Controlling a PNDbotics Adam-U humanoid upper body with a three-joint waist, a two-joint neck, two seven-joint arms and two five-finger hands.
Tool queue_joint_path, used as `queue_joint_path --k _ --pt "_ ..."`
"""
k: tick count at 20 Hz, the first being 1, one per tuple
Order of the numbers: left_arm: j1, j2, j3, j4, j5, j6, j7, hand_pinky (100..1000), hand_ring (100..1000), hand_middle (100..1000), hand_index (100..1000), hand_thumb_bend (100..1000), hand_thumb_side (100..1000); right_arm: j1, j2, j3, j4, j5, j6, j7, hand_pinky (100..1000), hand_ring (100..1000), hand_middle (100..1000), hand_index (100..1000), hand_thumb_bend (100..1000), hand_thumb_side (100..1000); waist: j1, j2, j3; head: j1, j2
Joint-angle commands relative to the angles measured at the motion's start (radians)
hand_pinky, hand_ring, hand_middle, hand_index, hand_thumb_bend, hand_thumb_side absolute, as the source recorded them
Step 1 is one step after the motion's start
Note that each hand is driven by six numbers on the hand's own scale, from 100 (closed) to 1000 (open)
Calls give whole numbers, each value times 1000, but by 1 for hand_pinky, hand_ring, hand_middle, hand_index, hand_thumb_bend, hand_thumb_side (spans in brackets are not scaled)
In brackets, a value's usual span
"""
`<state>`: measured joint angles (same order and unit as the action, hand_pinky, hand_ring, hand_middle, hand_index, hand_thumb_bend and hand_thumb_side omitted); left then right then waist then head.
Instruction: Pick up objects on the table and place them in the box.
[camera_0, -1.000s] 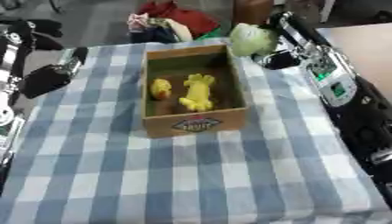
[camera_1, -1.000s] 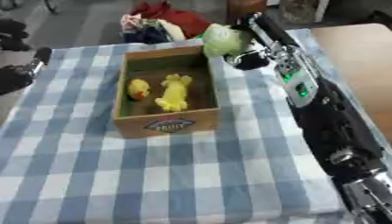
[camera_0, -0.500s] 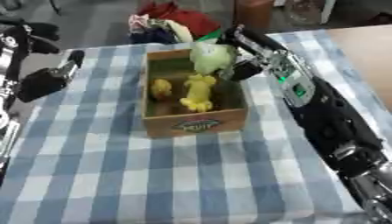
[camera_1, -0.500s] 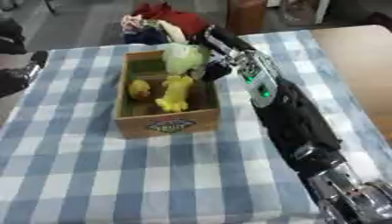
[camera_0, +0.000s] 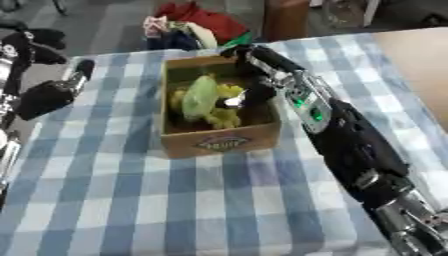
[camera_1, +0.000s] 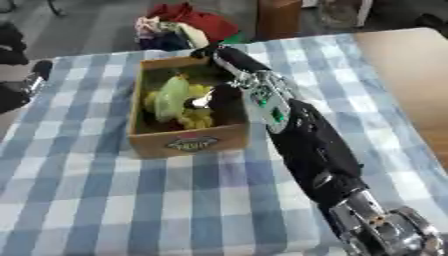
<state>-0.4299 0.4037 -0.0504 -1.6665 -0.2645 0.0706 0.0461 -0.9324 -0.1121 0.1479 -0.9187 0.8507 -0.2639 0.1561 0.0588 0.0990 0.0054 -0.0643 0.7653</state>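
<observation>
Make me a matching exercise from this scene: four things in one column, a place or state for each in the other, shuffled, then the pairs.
1. right hand
2. left hand
3. pale green object
4. pile of red and mixed items

A. off the table, behind its far edge
B. inside the box, beside yellow toys
C. reaching into the box
D. idle at the table's left edge

Pairs: 1-C, 2-D, 3-B, 4-A

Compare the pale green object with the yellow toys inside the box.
Colour: the pale green object is light green, while the yellow toys are bright yellow.
Size: the green object looks larger than the visible parts of the yellow toys.
Position: the green object lies over the yellow toys, partly covering them, beside the right hand; whether the hand holds it cannot be told.
Both are inside the box.
</observation>
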Motion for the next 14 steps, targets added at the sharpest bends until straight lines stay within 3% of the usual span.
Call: queue_joint_path --k 1,3,5,9,14 --pt "-7 13 11 -17 3 0 10 719 598 620 747 414 245 -13 -29 -9 -73 12 24 -82 673 767 826 888 584 380 -1 -10 -3 3 -4" --pt "-4 16 16 -16 2 0 18 719 597 619 745 411 240 1 -44 -13 -104 -38 33 -112 658 744 744 854 533 306 -1 -9 -6 8 -5" --pt "3 18 22 -14 8 0 35 708 586 604 733 399 216 18 -69 -13 -136 -142 30 -111 653 748 692 832 496 232 -1 -8 -9 15 -7" --pt "30 20 26 -1 40 -1 94 708 589 606 723 371 180 69 -152 -6 -222 -384 21 -70 639 765 670 820 481 206 -3 -5 -20 31 -8" --pt "65 15 18 20 94 -20 149 712 592 608 716 375 134 127 -224 -17 -331 -547 57 -49 627 760 664 815 438 201 -3 -2 -34 44 -6"
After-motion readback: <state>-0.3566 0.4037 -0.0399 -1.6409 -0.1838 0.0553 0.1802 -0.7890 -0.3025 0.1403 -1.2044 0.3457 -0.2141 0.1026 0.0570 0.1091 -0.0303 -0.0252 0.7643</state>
